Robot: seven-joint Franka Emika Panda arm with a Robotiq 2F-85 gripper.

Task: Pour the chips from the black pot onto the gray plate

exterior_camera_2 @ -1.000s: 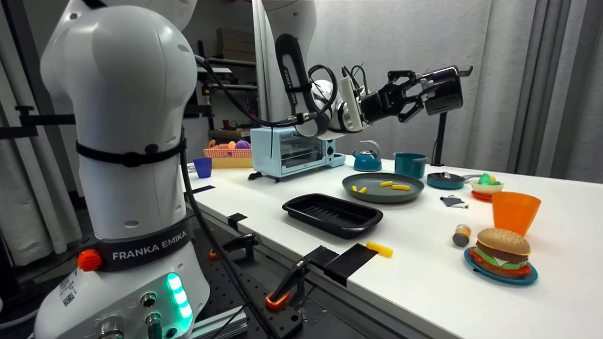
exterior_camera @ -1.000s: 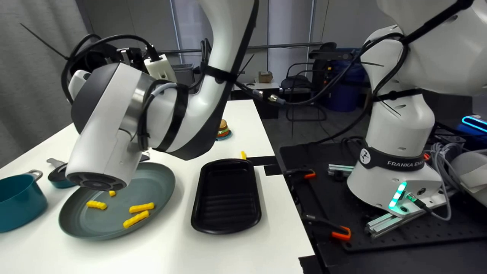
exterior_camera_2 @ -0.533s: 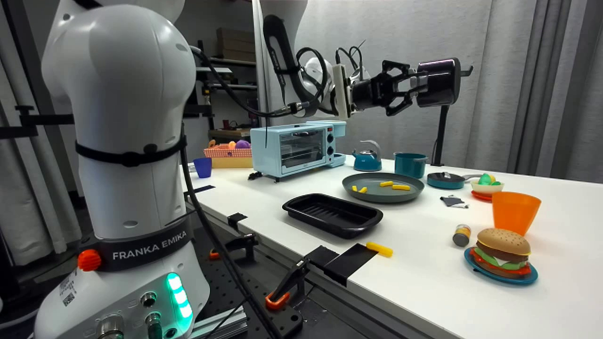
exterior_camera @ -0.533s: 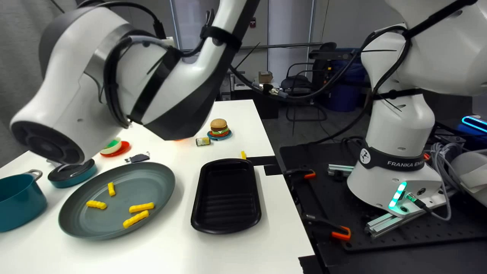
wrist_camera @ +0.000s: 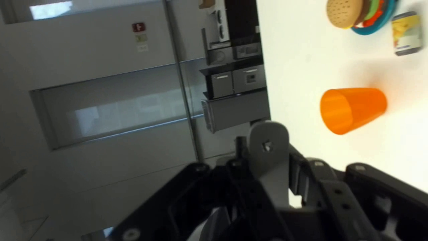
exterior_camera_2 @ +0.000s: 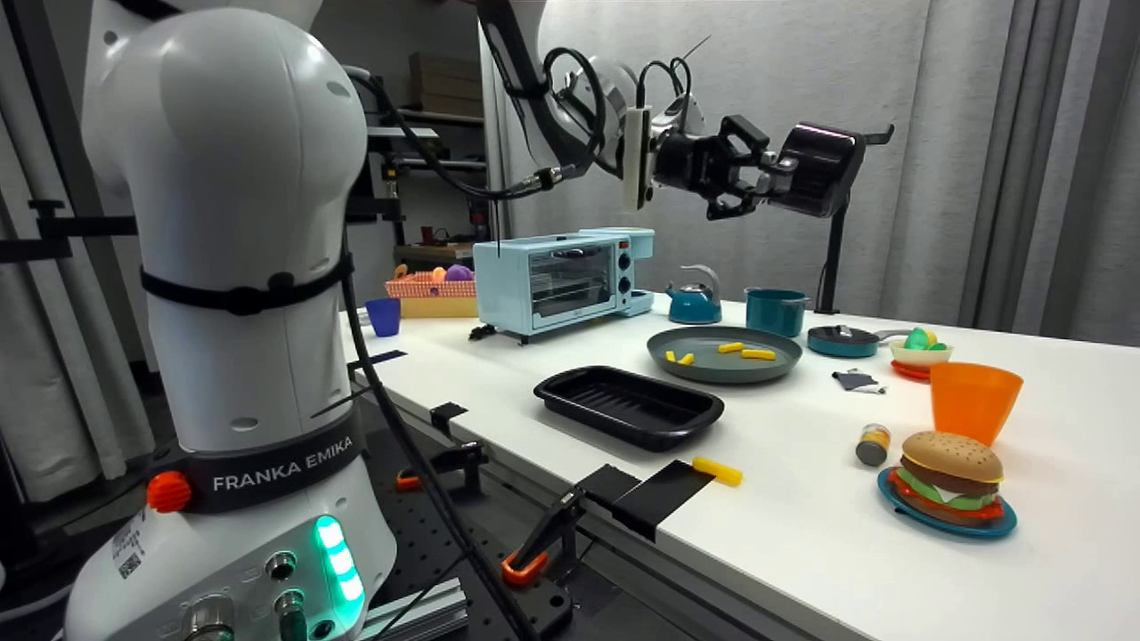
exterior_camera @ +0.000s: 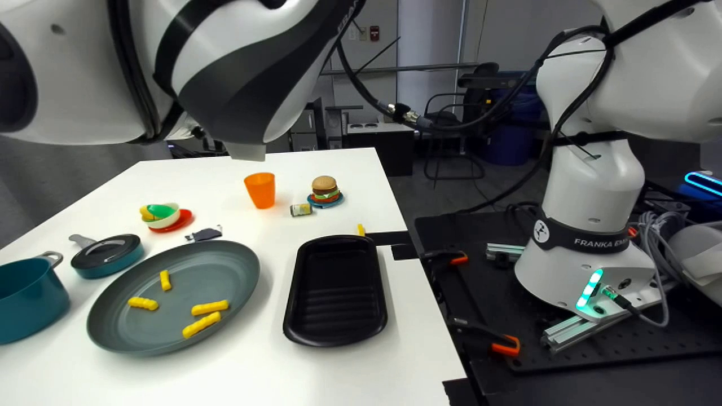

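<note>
My gripper (exterior_camera_2: 773,174) is shut on the handle of the black pot (exterior_camera_2: 821,169) and holds it high above the table, tilted, in an exterior view. The pot's inside is hidden. In the wrist view, the gray handle (wrist_camera: 268,134) stands between the fingers of my gripper (wrist_camera: 276,164). Pot and gripper are out of the exterior view where the arm fills the top left. The gray plate (exterior_camera: 180,282), also in an exterior view (exterior_camera_2: 712,370), lies on the table. Several yellow chips (exterior_camera: 142,303) lie spread on it. One more chip (exterior_camera_2: 718,472) lies at the table's edge.
A black ribbed grill pan (exterior_camera: 334,293) lies beside the plate. A teal pot (exterior_camera: 28,296) and a small handled pan (exterior_camera: 107,255) stand on its far side. An orange cup (exterior_camera_2: 973,401), a toy burger (exterior_camera_2: 951,472), a kettle (exterior_camera_2: 695,303) and a toaster oven (exterior_camera_2: 570,280) are also on the table.
The arm has risen and swung off the plate, uncovering it in an exterior view. The held pot has turned and changed its tilt. The chips on the plate have not moved.
</note>
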